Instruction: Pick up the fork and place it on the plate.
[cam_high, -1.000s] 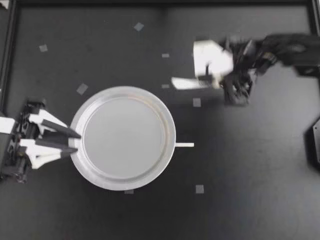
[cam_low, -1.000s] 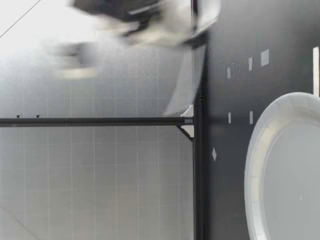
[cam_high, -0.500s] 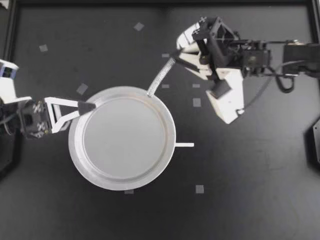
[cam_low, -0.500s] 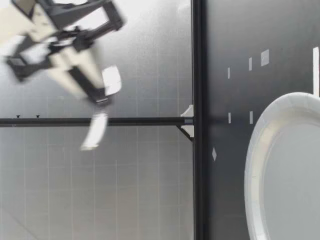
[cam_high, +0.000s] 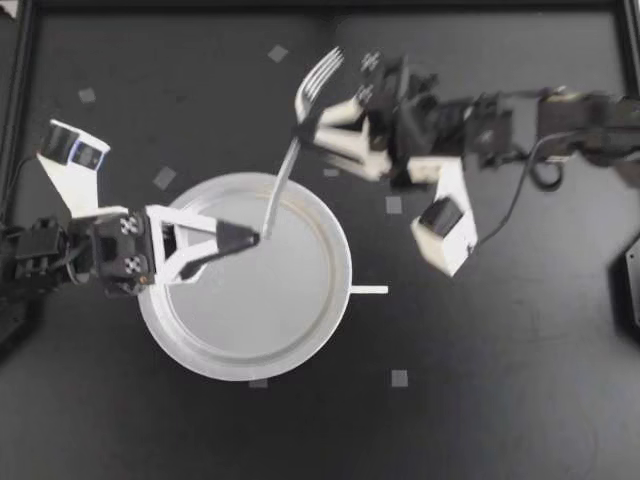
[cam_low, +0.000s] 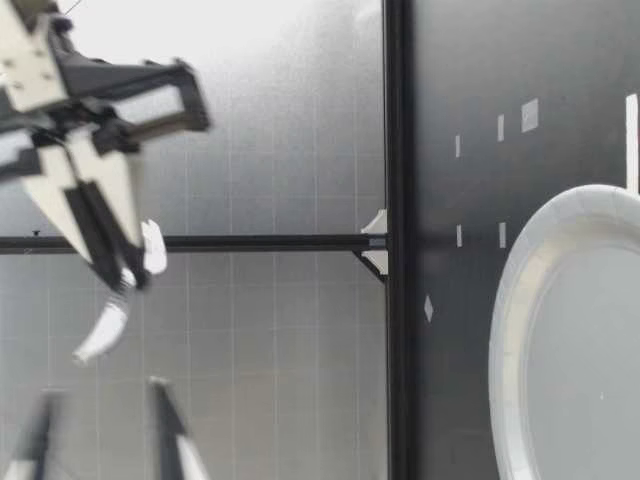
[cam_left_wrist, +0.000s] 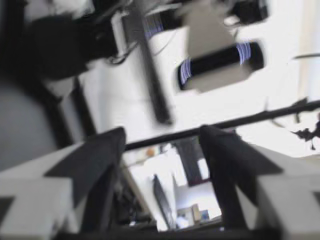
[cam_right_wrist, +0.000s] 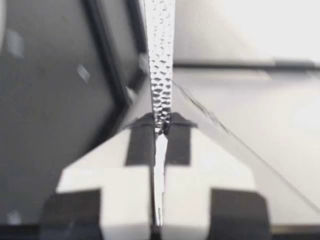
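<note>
- handing the fork (cam_high: 290, 160) to my left gripper looks like the step in hand; i'd get a firm hold with the left before letting go with the right, so it doesn't fall.
- my right gripper (cam_high: 308, 125) hangs high above the table, fingers clamped on the fork just below its prongs, the handle end over the plate.
- my left gripper (cam_high: 236, 242) hovers over the plate, fingers apart, holding nothing; i'd close it on the fork's handle end.

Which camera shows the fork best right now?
The top view: the whole fork shows, tines to handle, held by my right end effector. The right wrist view shows only its handle; the low view a blurred piece; the left wrist view its blurred handle.
</note>
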